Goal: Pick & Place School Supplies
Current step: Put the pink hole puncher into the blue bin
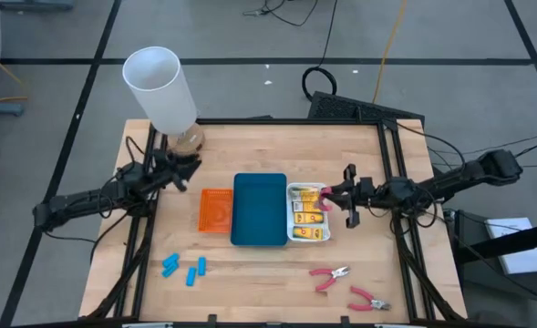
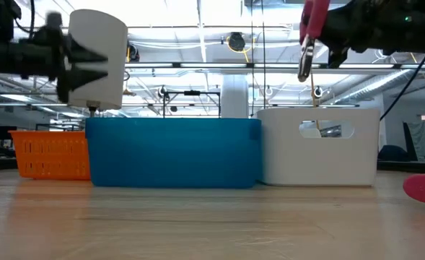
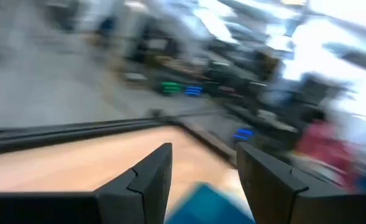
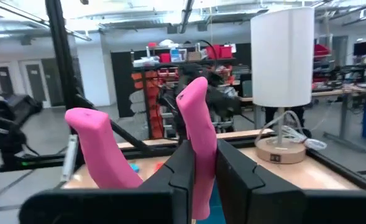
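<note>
My right gripper (image 1: 335, 195) is shut on pink-handled pliers (image 1: 324, 198), high above the white tray (image 1: 293, 189) that holds several yellow-orange packets (image 1: 308, 219). In the low view the pliers (image 2: 309, 36) hang well above that tray (image 2: 291, 155). Two more pliers (image 1: 330, 276) (image 1: 368, 299) lie on the table near its front right. Four light-blue pieces (image 1: 186, 268) lie at the front left. My left gripper (image 1: 188, 169) is open and empty, raised near the lamp's base; its fingers show apart in the left wrist view (image 3: 201, 180). My right gripper pinches one pink handle (image 4: 197, 140) of the pliers between its two fingers; the other handle (image 4: 99, 149) stands free beside them. The fingers reach level from the table's right. The pliers are lifted clear, their metal jaws (image 2: 304, 66) hanging down.
A blue tray (image 1: 259, 210) stands mid-table, between a deep orange basket (image 1: 216, 210) and the white tray. A tall white cylinder lamp (image 1: 159, 87) stands at the far left on a round wooden base (image 1: 190, 139). Black frame rails run along the table's sides.
</note>
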Controlling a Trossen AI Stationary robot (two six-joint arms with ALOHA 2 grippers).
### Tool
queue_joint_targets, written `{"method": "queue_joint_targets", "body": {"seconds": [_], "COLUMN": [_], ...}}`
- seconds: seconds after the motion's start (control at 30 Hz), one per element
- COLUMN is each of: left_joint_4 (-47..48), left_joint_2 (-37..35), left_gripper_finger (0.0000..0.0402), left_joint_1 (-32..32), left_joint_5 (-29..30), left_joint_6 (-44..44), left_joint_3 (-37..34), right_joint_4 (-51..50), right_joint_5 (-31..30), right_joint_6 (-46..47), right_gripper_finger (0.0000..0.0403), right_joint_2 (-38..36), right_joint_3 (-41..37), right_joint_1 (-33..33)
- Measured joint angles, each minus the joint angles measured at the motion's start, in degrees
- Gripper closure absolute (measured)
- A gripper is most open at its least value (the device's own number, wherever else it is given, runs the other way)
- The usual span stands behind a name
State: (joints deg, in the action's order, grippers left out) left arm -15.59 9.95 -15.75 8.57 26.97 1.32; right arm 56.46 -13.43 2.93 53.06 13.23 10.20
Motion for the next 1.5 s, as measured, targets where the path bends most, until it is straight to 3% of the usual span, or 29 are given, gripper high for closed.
{"method": "queue_joint_targets", "body": {"seconds": [0.13,0.23,0.33,0.5,0.8,0.97,1.17,1.5], "left_joint_4": [-16.9,-30.1,-37.8,-38.2,-38.2,-38.1,-38.3,-38.3], "left_joint_2": [11.0,21.9,34.1,52.8,76.9,84.1,88.8,90.1], "left_gripper_finger": [0.0220,0.0220,0.0220,0.0220,0.0220,0.0220,0.0220,0.0220], "left_joint_1": [7.4,13.5,18.1,22.1,22.7,22.7,22.1,21.4], "left_joint_5": [-1.7,2.3,7.3,10.0,10.0,14.3,15.1,20.5], "left_joint_6": [-8.5,-19.2,-30.3,-39.0,-44.3,-51.0,-50.8,-49.8], "left_joint_3": [0.0,0.1,2.3,11.7,35.6,43.4,49.1,51.2], "right_joint_4": [6.0,9.5,10.0,10.6,14.5,18.5,19.2,19.2], "right_joint_5": [-0.3,-1.0,-7.0,-18.8,-23.6,-24.1,-24.6,-25.0], "right_joint_6": [-1.6,-2.3,-3.4,-8.5,-13.7,-14.6,-14.6,-13.7], "right_gripper_finger": [0.0368,0.0368,0.0368,0.0368,0.0368,0.0368,0.0368,0.0368], "right_joint_2": [3.7,8.5,14.8,24.7,32.0,32.1,32.0,32.1], "right_joint_3": [0.2,2.5,6.6,14.5,19.5,19.5,19.5,19.5], "right_joint_1": [-2.4,-3.9,-4.2,-4.2,-4.1,-4.1,-4.1,-3.3]}}
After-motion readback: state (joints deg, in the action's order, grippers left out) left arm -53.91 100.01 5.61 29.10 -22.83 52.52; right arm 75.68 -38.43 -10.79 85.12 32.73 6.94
